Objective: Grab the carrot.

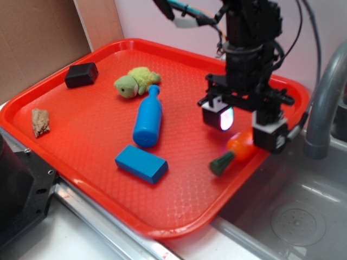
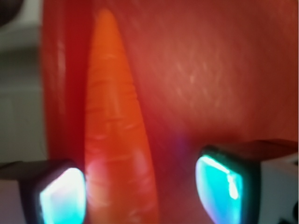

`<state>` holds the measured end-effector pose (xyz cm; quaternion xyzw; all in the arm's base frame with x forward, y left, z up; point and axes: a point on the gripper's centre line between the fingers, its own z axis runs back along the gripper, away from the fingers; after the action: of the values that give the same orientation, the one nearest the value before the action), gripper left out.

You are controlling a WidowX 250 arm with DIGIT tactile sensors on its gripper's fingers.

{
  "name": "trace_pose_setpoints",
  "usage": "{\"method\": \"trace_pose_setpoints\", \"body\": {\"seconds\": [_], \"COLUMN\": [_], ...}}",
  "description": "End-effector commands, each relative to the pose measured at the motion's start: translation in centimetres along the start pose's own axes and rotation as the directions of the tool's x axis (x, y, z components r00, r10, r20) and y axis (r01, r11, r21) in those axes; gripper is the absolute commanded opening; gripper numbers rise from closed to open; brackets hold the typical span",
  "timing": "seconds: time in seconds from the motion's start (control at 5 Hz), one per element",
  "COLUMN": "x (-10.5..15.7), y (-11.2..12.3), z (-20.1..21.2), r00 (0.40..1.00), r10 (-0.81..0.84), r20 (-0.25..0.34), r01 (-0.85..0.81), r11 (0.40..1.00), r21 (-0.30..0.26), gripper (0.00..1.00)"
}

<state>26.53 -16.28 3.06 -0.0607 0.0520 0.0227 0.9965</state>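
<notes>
Carrot (image 1: 238, 149) position: it lay near the right rim of the red tray (image 1: 179, 211), green stub end pointing toward the tray's front edge, orange body partly hidden under the gripper (image 1: 244, 125). In the wrist view the carrot (image 2: 114, 140) ran lengthwise between the two fingers, close beside the left pad (image 2: 60, 196) and clearly apart from the right pad (image 2: 219, 186). The jaws stood wide apart and gripped nothing; contact with the left pad could not be confirmed. Nearest the front edge lay a blue block (image 1: 141, 163). Behind it lay a blue bottle (image 1: 148, 119), then a green plush toy (image 1: 135, 82). A tan scrap (image 1: 40, 122) and a black box (image 1: 81, 75) occupied the left side. A grey faucet (image 1: 324, 103) stood right of the tray.
</notes>
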Motion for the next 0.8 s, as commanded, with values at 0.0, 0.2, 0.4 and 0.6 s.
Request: {"method": "trace_pose_setpoints", "body": {"seconds": [0.0,0.2,0.4,0.6], "x": [-0.9,-0.4,0.4,0.4], "y": [3.2,3.7,2.9,2.2], "z": [1.5,1.0,0.8,0.6], "r00": [0.998,0.984,0.976,0.976], "r10": [-0.056,-0.139,-0.164,-0.166], "r20": [-0.041,-0.108,-0.140,-0.143], "r01": [0.057,0.145,0.175,0.181], "r11": [0.998,0.988,0.982,0.978], "r21": [0.004,0.050,0.071,0.102], "gripper": [1.00,0.99,0.00,0.00]}}
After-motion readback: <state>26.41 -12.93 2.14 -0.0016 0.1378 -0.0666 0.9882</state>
